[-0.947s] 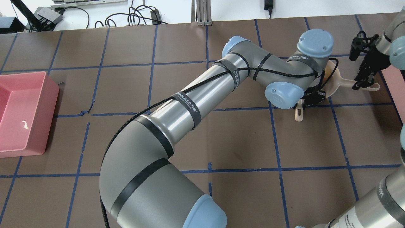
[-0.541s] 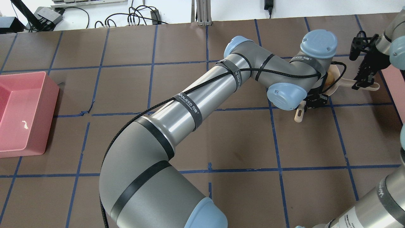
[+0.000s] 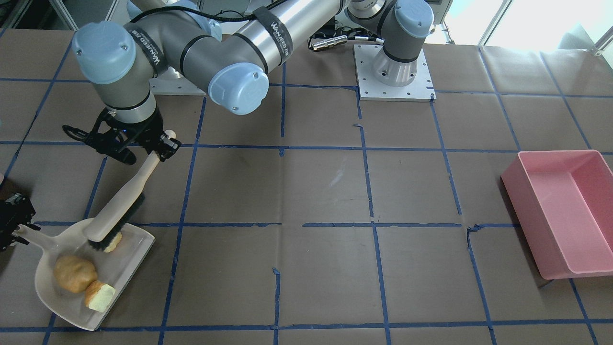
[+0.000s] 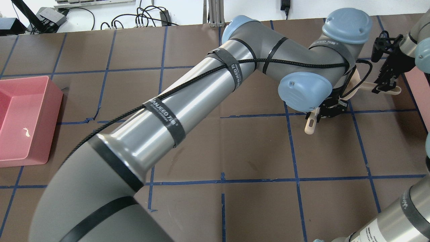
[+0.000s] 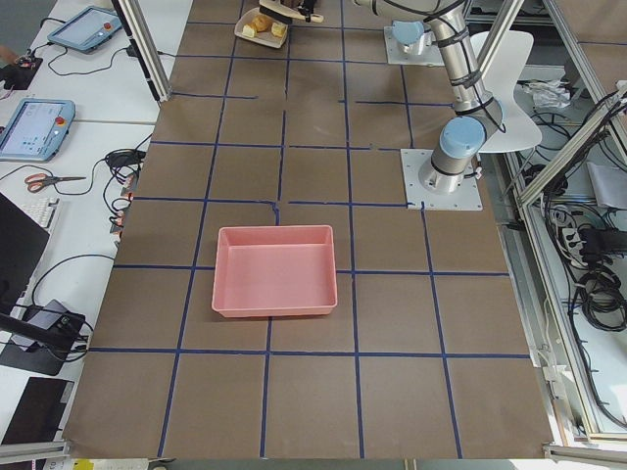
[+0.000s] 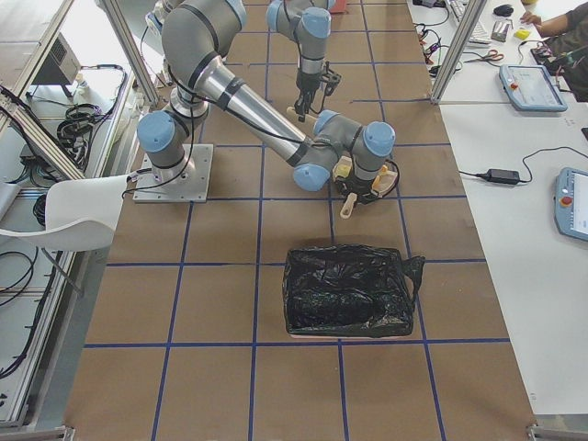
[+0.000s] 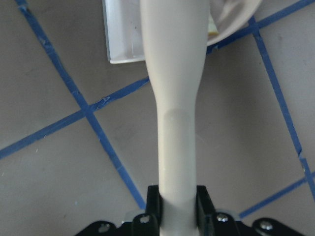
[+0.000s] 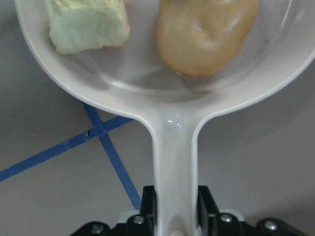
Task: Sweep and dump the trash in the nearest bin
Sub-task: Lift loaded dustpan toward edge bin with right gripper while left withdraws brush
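Observation:
A white dustpan (image 3: 57,292) holds the trash: a brown potato-like lump (image 3: 74,274), a pale foam chunk (image 3: 101,293) beside it, and a second chunk (image 3: 114,243) under the bristles. My left gripper (image 3: 160,143) is shut on the handle of a cream brush (image 3: 119,203), whose bristles are lifted above the pan. My right gripper (image 3: 12,227) is shut on the dustpan handle (image 8: 174,162). The right wrist view shows the potato (image 8: 206,34) and one chunk (image 8: 88,24) in the pan. The bin (image 4: 420,90) shows as a pink sliver at the right edge.
A large pink tray (image 4: 23,121) sits at the far left of the table. In the exterior right view a black bag (image 6: 349,292) covers a container near the table's end. My left arm (image 4: 188,101) spans the table's middle. Blue tape lines grid the brown table.
My left arm's elbow and forearm have swung up and closer to the overhead camera. The brush handle's end has shifted slightly left and nearer. The dustpan and right gripper have barely moved.

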Available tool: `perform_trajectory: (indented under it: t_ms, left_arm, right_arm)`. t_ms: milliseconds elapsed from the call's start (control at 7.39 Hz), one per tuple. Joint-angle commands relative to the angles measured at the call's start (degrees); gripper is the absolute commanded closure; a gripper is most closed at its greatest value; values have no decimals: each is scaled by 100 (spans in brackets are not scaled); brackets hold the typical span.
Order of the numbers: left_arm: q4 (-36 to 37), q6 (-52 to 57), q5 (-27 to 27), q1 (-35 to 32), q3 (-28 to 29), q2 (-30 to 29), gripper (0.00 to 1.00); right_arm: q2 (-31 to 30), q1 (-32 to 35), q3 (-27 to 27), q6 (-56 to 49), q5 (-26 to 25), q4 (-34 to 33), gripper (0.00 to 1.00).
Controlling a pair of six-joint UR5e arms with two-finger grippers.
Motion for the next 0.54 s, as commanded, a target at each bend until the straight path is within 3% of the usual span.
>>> perform_trajectory:
  t_ms: [0,406]
  left_arm:
    - [-219,-362,167,233,-1612,1026,100]
    - [789,-584,371,945,-4144,2521,100]
  right_arm:
    - [-95,-37,-56,24,478,-149,80]
    - [-735,-465,-100,95,585,7,81]
